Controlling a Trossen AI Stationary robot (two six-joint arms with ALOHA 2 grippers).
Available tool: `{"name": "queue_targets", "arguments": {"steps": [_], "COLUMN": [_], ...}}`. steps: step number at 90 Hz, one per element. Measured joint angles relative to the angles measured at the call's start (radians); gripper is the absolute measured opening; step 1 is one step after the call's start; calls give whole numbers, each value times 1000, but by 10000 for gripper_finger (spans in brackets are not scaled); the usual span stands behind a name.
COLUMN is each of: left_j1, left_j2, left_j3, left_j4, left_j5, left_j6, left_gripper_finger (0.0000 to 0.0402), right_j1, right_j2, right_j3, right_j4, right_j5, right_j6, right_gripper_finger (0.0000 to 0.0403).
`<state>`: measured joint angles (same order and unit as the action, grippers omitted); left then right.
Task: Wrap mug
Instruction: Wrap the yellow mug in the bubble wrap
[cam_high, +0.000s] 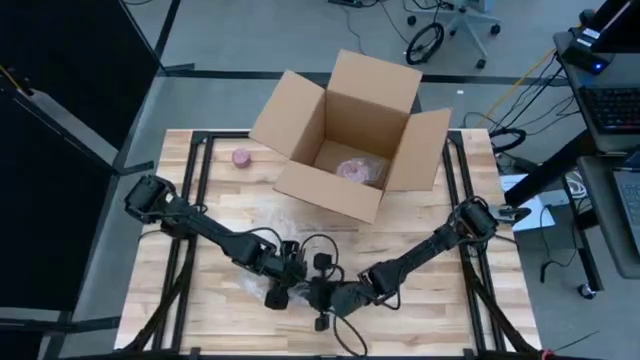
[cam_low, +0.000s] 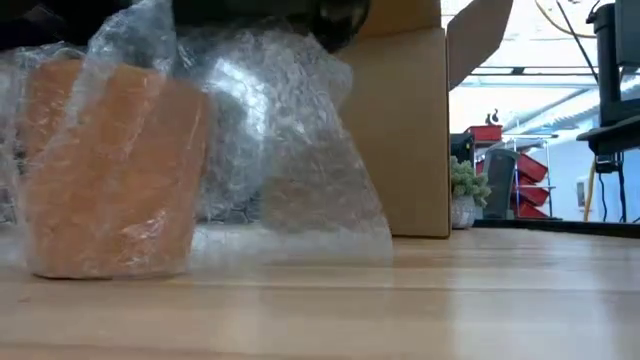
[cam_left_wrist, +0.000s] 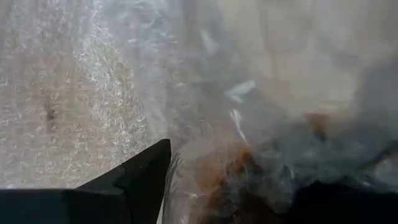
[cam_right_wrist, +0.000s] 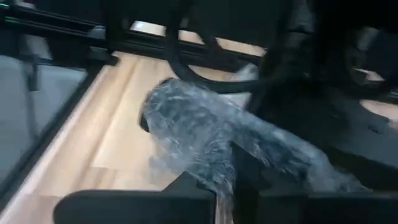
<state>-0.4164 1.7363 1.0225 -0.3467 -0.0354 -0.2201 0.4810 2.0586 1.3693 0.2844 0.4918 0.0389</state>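
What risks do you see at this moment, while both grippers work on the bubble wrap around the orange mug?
1. The bubble wrap lies loose and billows beside the mug; it may spring open if released.
2. The left gripper and right gripper are very close and could collide.
3. Cables hang over the work and may snag the wrap.

Wooden table (cam_high: 420, 300): box (cam_high: 345, 130), probably tape (cam_high: 241, 157).

— Where's each camera looking from?
— One hangs overhead, straight down on the whole table (cam_high: 440, 300). One sits at table height, tight against the bubble wrap (cam_low: 290, 140). Both wrist ones press close on that same wrap.
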Motion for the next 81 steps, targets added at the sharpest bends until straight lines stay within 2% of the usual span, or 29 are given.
{"name": "queue_targets", "arguments": {"steps": [27,81], "left_j1": [1,-5], "left_j2": [-2,-10], "left_j3": [0,100], "left_j4": [-12,-190], "left_j5": [-11,-41], "left_j6": [-6,-10], "left_gripper_finger": [244,244], "right_j1": [-34,-35], "right_j2": [30,43], "right_j3": [5,3], "right_j4": [-18,-101], "right_j5": [-121,-136], "right_j6": [25,57], "right_gripper_finger": [1,0]}}
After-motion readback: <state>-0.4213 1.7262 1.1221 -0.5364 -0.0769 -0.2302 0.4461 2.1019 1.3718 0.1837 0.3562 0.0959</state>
